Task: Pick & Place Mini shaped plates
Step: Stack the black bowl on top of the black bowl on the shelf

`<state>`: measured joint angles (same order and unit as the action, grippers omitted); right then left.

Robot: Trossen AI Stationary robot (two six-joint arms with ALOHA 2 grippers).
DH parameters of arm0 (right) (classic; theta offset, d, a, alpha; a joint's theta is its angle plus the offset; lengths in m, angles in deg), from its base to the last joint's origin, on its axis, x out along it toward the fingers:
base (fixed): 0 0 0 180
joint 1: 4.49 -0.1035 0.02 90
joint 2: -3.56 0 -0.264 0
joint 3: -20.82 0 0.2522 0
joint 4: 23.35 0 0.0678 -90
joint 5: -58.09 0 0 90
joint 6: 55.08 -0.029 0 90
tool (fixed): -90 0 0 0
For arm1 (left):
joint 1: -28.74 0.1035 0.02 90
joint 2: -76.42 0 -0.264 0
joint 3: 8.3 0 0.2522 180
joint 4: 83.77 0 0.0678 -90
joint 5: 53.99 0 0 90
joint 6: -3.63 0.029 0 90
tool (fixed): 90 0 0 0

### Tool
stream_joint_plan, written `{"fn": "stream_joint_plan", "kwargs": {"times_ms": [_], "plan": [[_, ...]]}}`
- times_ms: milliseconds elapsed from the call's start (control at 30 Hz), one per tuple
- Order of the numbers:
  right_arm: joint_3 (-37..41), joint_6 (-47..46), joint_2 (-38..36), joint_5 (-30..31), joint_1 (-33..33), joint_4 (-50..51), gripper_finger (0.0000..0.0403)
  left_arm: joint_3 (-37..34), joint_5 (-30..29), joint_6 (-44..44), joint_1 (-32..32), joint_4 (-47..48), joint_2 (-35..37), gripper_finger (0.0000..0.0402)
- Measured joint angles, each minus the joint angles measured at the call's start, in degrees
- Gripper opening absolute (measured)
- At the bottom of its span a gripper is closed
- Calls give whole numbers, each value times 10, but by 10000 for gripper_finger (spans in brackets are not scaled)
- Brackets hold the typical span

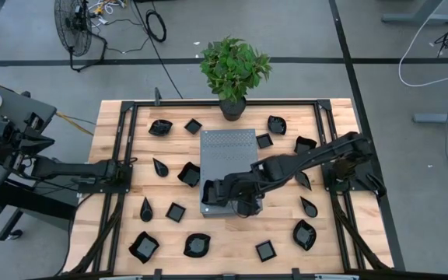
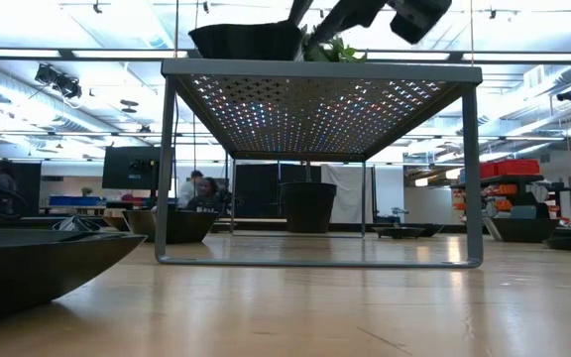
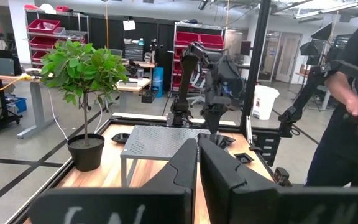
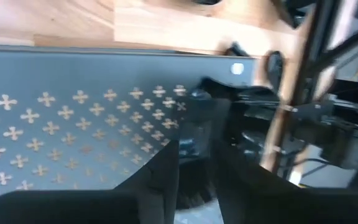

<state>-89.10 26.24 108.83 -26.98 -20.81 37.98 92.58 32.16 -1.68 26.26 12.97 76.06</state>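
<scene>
Spanning most of the high view, the wooden table point(image 1: 232, 241) carries a black frame around its edges and both dark arms. At its middle stands the grey perforated stand point(image 1: 228, 152), a rectangular slab on thin metal legs; the low view looks straight under it. A potted plant point(image 1: 234, 70) sits at the far edge, just beyond the stand.

The right arm reaches in from the right side across the stand's near end, and the right gripper point(image 1: 215, 192) hangs over the stand's near left corner. Its fingers point(image 4: 160, 180) stand close together around the rim of a mini black plate point(image 4: 194, 155) that lies on the perforated surface; the low view shows the same plate point(image 2: 246, 40) resting on top of the stand at that corner. Whether the fingers actually pinch the rim, I cannot tell.

The left arm waits along the table's left edge, and the left gripper point(image 3: 197, 168) points across the table with its fingers nearly touching and nothing between them.

The other mini shaped plates point(image 1: 144, 246) lie scattered on the wood all around the stand: square, teardrop and wavy-edged ones, none touching another.

A person point(image 3: 353, 112) stands beyond the table's edge in the left wrist view.
</scene>
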Motion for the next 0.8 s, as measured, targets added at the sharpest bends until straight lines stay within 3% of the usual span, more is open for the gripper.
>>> {"fn": "stream_joint_plan", "kwargs": {"times_ms": [433, 600, 800], "plan": [[10, 0, -58, -10, 0, -14, 110, 0, 0, 0, 0, 0, 0, 23], [87, -6, -124, -12, 0, -70, 110, 0, 0, 0, 0, 0, 0, 23], [193, -115, -209, -15, 2, -119, 110, 0, 0, 0, 0, 0, 0, 23]]}}
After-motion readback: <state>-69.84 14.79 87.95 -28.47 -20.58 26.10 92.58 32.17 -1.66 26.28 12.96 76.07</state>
